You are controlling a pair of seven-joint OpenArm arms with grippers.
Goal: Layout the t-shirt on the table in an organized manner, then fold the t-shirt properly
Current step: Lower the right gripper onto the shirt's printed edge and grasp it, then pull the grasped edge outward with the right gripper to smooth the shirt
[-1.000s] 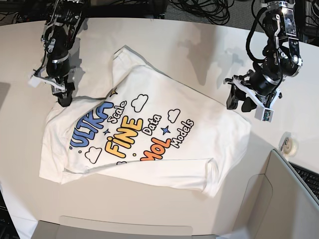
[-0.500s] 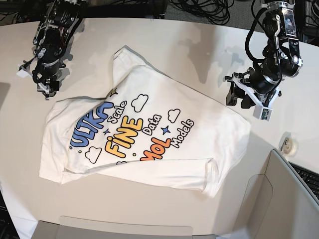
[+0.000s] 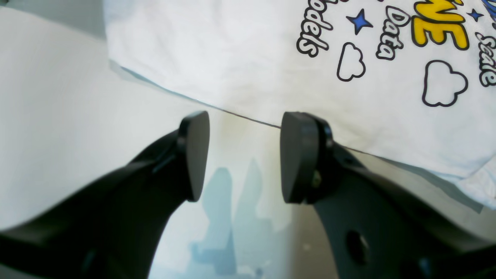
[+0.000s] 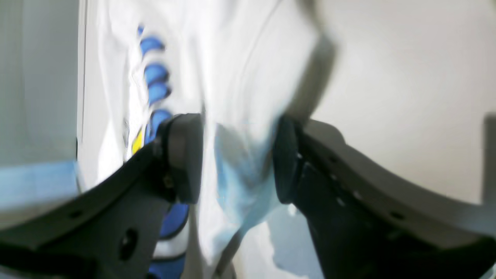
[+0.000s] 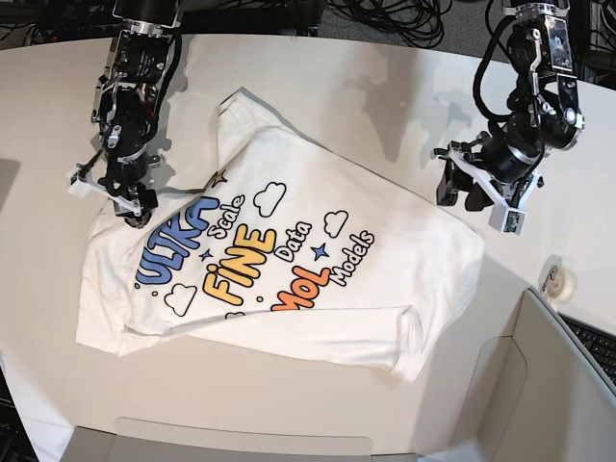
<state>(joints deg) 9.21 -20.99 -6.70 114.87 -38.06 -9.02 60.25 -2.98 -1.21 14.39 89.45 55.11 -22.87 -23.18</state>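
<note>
Table (image 5: 318, 72) | t-shirt (image 5: 279, 260) print: "ULTRA FINE", "Scale Data Models"

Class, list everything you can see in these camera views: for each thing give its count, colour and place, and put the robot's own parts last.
t-shirt: one, white with blue, yellow and orange print, spread print-up across the middle of the table.
table: one, off-white, under everything.
tape roll: one, whitish, on the table's right edge in the base view.
panel: one, grey-beige, lower right corner of the base view.
keyboard: one, black, far right, partly cut off.
cables: several, black, behind the table.
left end effector: one, black, open, beside the shirt's edge.
right end effector: one, black, open, over the shirt's corner.
</note>
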